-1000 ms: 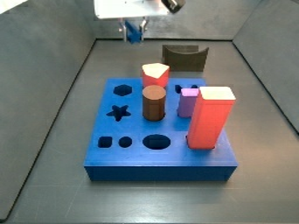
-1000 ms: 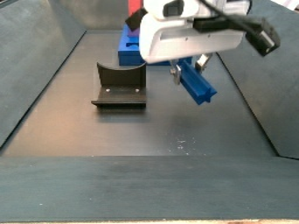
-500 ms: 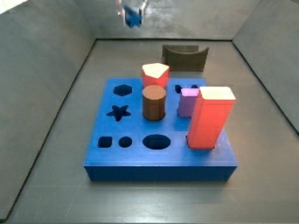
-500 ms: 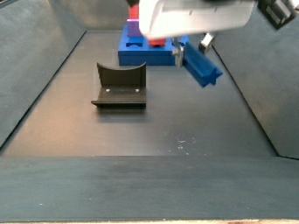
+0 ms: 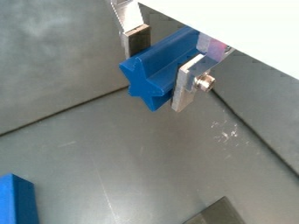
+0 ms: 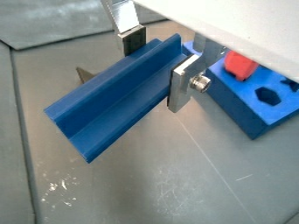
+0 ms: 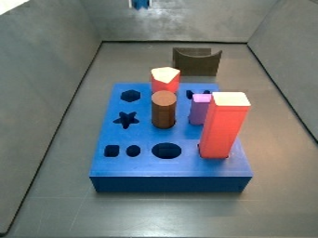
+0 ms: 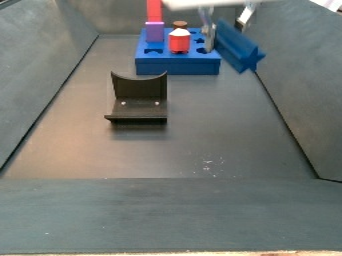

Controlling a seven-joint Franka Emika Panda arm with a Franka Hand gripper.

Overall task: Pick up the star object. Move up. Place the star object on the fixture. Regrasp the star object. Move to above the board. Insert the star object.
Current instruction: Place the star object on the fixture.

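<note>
My gripper [image 5: 162,63] is shut on the star object [image 5: 152,77], a dark-blue peg with a star-shaped end, held across its length between the silver fingers [image 6: 184,83]. In a side view the star object [image 8: 238,48] hangs tilted high above the floor, right of the board [image 8: 174,62], and the gripper [image 8: 222,14] is mostly cut off by the frame's upper edge. Only a blue tip [image 7: 140,4] shows in a side view. The board [image 7: 168,158] has a dark star-shaped hole [image 7: 125,118]. Behind the board stands the fixture [image 7: 196,60], with nothing on it [image 8: 136,98].
On the board stand a tall red block [image 7: 224,124], a brown cylinder [image 7: 165,109], a purple peg [image 7: 199,105] and a red pentagon peg [image 7: 165,78]. Grey walls enclose the dark floor [image 8: 174,160] on both sides.
The gripper has risen with the star object held in it, climbing almost out of both side views. The board, pegs and fixture have not moved.
</note>
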